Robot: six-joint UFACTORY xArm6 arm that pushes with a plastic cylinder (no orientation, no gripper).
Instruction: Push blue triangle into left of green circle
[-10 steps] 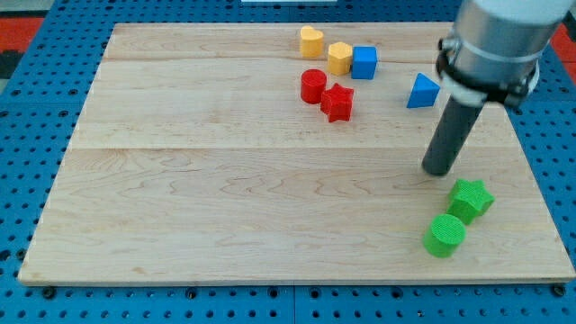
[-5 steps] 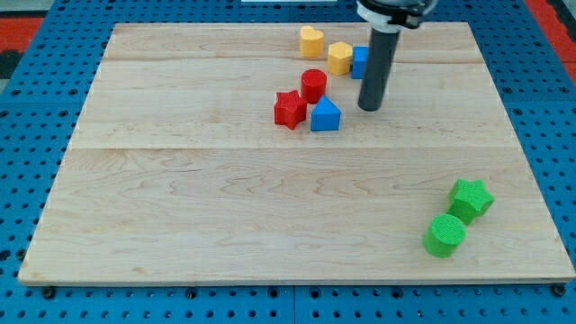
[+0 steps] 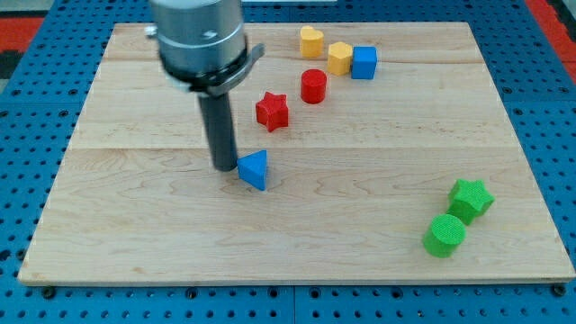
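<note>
The blue triangle (image 3: 255, 169) lies near the middle of the wooden board (image 3: 135, 225). My tip (image 3: 223, 166) rests on the board just to the triangle's left, touching or nearly touching it. The green circle (image 3: 445, 235) sits far off at the view's bottom right, with a green star (image 3: 471, 198) just above and to the right of it.
A red star (image 3: 272, 111) and a red cylinder (image 3: 313, 86) lie above the triangle. A yellow heart (image 3: 311, 41), a yellow hexagon (image 3: 339, 58) and a blue cube (image 3: 364, 62) sit near the board's top edge.
The blue triangle went from the upper right to the left past the red blocks, then down to the board's middle. The red star shifted left. My rod swung from the right to the triangle's left.
</note>
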